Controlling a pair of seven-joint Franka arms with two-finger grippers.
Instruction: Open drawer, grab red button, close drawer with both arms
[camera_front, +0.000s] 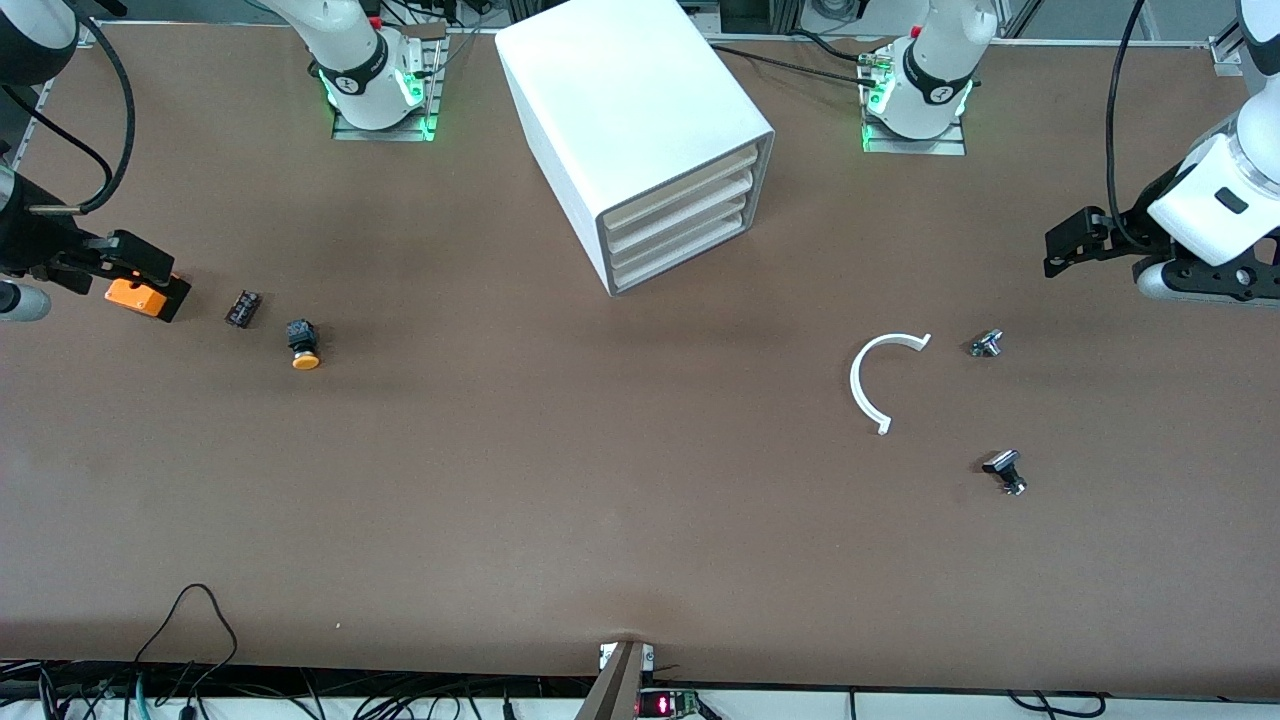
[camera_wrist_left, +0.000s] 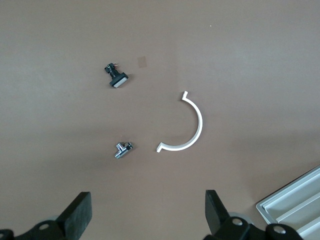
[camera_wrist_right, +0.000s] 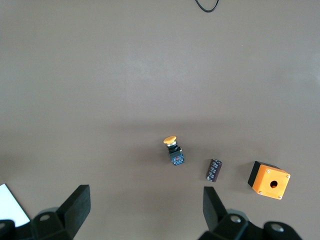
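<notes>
I see the boxy white cabinet with all three cream-fronted drawers shut, contents hidden. The left gripper and the right gripper hang over bare table at opposite ends, jaws apart.

The cabinet is standing on the table between the two arm bases, its three stacked drawers all sitting shut. Toward the right arm's end, a box, a small component and a capped button are lying in a row, the box under the right hand and the button nearest the cabinet. Toward the left arm's end, a curved strip is lying beside one small metal part, another metal part is lying nearer the front camera, and the left hand is hanging over the table's end, well apart from them.
</notes>
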